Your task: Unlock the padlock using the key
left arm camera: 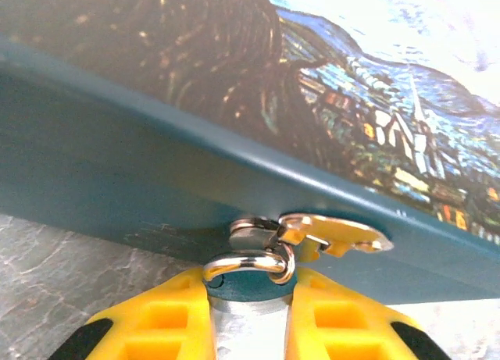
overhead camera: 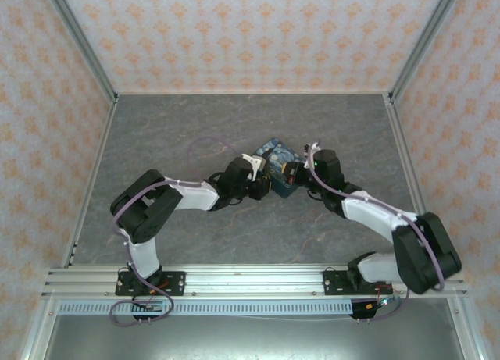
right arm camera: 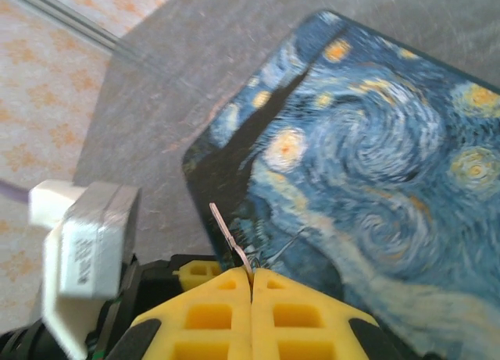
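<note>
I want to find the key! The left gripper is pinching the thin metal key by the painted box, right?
Not quite. The right gripper is the one pinching the thin metal key by the painted box, as the right wrist view shows. The left gripper has the padlock between its fingers instead.

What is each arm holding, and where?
The left end effector grips the padlock by its body; the right end effector grips the key by one end.

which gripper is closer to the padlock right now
Left. The left gripper has its fingers either side of the padlock, which hangs on the painted box. The right gripper pinches the key by the box lid.
</note>
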